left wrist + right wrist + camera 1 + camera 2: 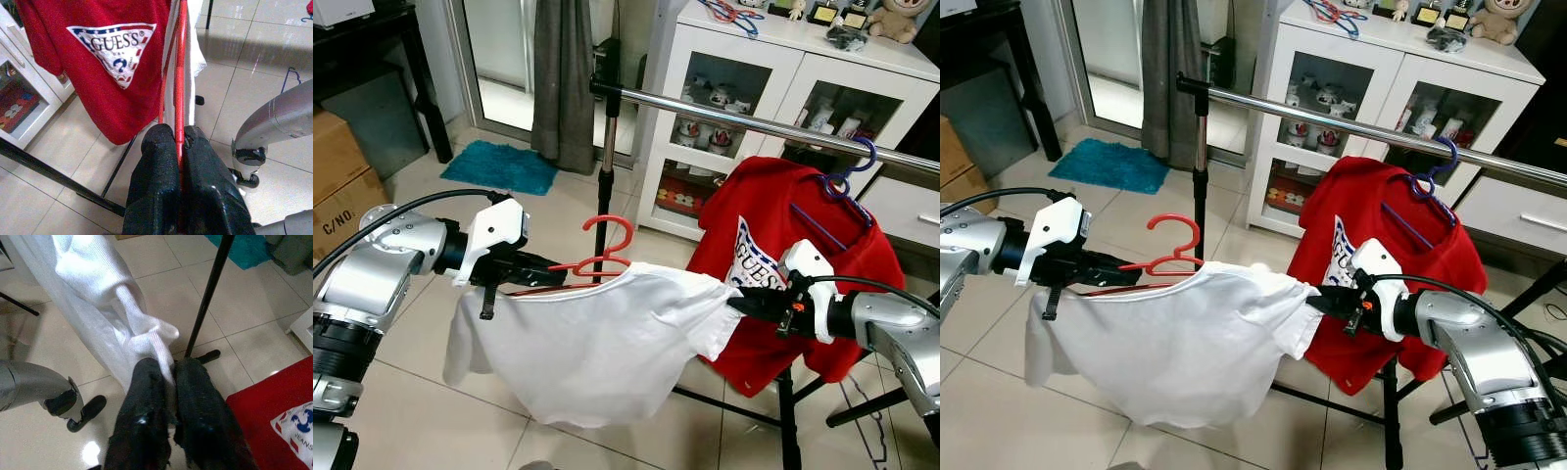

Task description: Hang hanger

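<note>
A red hanger [603,257] carries a white shirt [597,343], held level in front of me below the steel rail [744,122]. My left gripper [536,266] is shut on the hanger's left end; the wrist view shows the red hanger wire [179,98] pinched between the black fingers [156,181]. My right gripper [736,304] is shut on the shirt's right sleeve [146,340]. The hanger's hook points up, well below the rail and apart from it.
A red shirt [773,255] on a blue hanger [842,181] hangs from the rail to the right. The rack's upright pole [607,166] stands just behind the hook. A white cabinet [754,88], a teal mat [499,164] and cardboard boxes [337,176] lie around.
</note>
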`<state>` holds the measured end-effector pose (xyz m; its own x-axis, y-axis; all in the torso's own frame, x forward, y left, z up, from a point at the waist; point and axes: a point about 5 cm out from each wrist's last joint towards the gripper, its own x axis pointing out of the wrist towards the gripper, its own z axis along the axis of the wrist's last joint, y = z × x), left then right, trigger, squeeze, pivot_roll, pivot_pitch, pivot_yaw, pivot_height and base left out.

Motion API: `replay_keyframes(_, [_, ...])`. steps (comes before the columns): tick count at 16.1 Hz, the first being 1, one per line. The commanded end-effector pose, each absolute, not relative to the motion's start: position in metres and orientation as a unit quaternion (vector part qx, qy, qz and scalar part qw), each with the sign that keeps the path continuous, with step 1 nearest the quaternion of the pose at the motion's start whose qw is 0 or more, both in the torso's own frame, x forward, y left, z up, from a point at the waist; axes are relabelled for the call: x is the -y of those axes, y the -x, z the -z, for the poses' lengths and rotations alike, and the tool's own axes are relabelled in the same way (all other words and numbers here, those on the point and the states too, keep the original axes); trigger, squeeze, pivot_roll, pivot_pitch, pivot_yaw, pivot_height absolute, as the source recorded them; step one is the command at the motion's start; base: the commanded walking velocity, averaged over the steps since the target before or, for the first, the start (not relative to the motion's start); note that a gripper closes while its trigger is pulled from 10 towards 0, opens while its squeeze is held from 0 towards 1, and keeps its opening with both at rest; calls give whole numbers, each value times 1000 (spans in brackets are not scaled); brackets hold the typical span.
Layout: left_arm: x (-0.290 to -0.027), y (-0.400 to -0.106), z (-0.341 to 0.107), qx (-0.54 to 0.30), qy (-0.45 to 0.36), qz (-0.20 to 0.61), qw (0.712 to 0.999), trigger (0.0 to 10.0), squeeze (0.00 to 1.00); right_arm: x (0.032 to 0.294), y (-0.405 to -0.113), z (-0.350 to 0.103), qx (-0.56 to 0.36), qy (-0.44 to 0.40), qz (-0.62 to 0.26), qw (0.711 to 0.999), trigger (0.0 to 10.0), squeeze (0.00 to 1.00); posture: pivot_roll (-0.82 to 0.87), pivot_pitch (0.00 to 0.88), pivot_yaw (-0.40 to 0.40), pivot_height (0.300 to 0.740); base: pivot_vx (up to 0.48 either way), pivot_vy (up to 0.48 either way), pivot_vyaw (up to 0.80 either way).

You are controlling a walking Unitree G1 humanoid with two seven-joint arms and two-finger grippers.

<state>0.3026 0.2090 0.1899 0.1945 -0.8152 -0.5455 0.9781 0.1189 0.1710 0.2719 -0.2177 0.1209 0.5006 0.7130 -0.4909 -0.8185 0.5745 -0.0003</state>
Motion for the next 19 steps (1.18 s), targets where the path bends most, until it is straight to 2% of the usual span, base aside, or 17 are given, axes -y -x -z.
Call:
replay_keyframes(1, [-207,-305,-199,-143,-260,613,732,0,0,218,-274,-124,-219,126,-448,858,0,0,-18,0,-115,740,0,0,0])
replay_keyframes(7, [-209,-307,-200,-143,-262,608,736,0,0,224,-272,-119,-229,128,-440,859,0,0,-22,0,-114,740,0,0,0])
replay_keyframes(10, [-212,-309,-200,-146,-265,602,739,0,0,237,-276,-115,-238,126,-400,876,0,0,-20,0,-114,740,0,0,0])
replay_keyframes(19, [-215,-311,-203,-147,-268,599,740,0,0,273,-275,-103,-265,121,-315,903,0,0,-19,0,-109,740,0,0,0])
